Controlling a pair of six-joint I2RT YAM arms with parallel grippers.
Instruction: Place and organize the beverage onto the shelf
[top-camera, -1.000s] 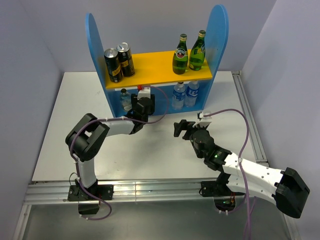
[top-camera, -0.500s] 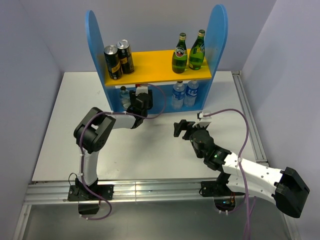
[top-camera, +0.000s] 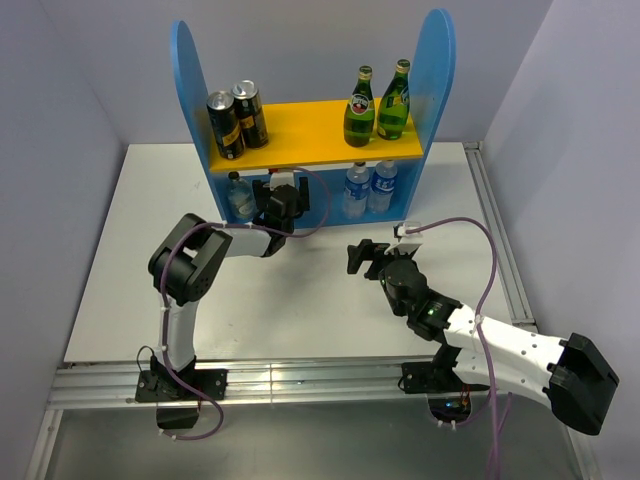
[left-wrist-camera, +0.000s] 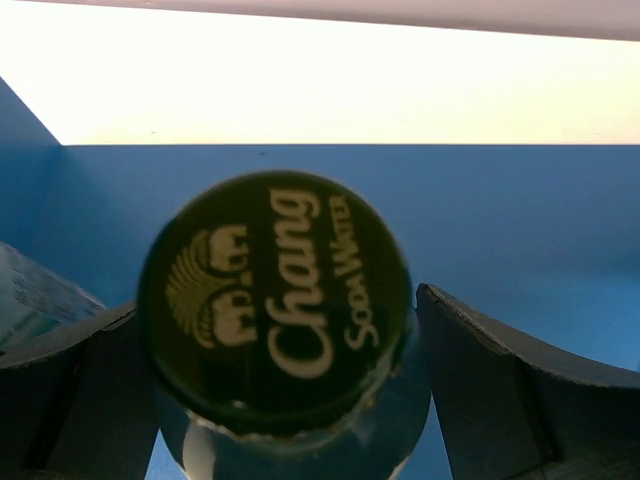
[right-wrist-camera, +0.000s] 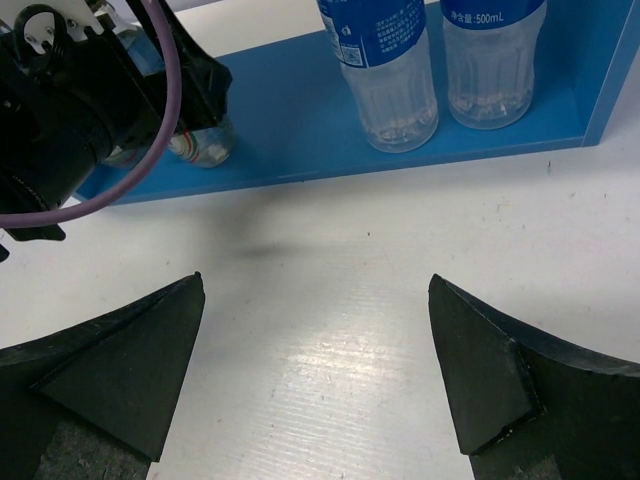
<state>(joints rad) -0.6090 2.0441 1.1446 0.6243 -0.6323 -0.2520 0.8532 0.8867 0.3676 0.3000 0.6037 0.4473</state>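
Note:
The blue shelf (top-camera: 440, 60) stands at the back of the table with a yellow upper board (top-camera: 300, 135). Two green bottles (top-camera: 377, 100) stand on that board. Two water bottles with blue labels (top-camera: 370, 190) (right-wrist-camera: 385, 70) stand on the lower level. My left gripper (top-camera: 281, 198) (left-wrist-camera: 275, 300) reaches into the lower level and is open around a squat clear bottle with a dark "Chang" cap (left-wrist-camera: 275, 280), with a gap at the right finger (left-wrist-camera: 500, 390). A second squat bottle (top-camera: 237, 195) stands just to its left. My right gripper (top-camera: 358, 255) (right-wrist-camera: 316, 282) is open and holds nothing, over the table in front of the shelf.
Two dark cans (top-camera: 238, 120) stand at the left of the upper board. The left arm's wrist and purple cable (right-wrist-camera: 80, 100) fill the left part of the lower level. The white table (top-camera: 300, 300) ends at a metal rail (top-camera: 500, 250) on the right.
My left gripper pushed further into the lower level and opened, letting go of the squat bottle. The neighbouring squat bottle now stands a little further left. The right arm has not moved.

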